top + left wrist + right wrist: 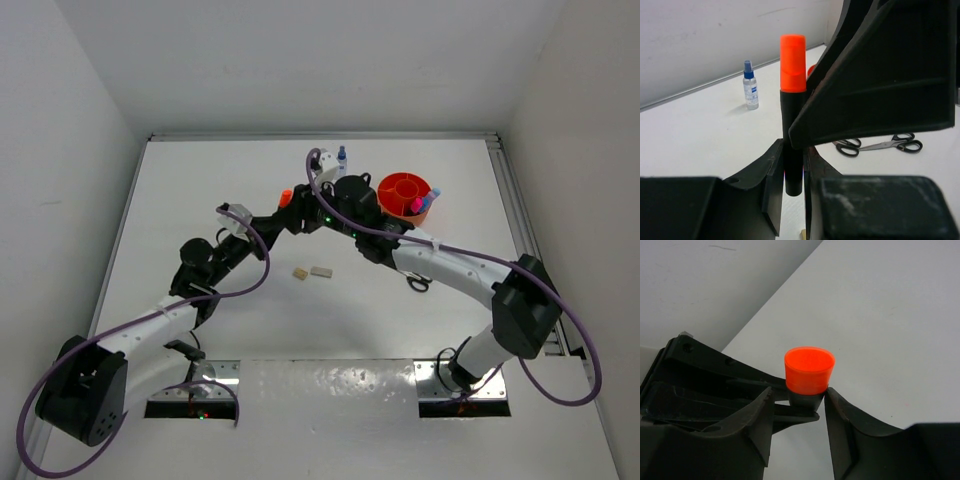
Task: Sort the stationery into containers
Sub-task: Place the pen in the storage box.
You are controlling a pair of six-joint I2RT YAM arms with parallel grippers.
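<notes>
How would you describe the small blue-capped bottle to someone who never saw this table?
Look at the far edge of the white table, seen from above. Just left of the round orange plastic tub stands a small clear plastic bottle, upright; its transparent body and blue cap set it apart from the markers in that tub.

The orange-capped marker (pixel 792 115) is black. The tub (pixel 390 196), far right, is orange. The blue-topped bottle (pixel 750 92) is clear, the scissors (pixel 880 146) black-handled, the table (pixel 300 335) white.
</notes>
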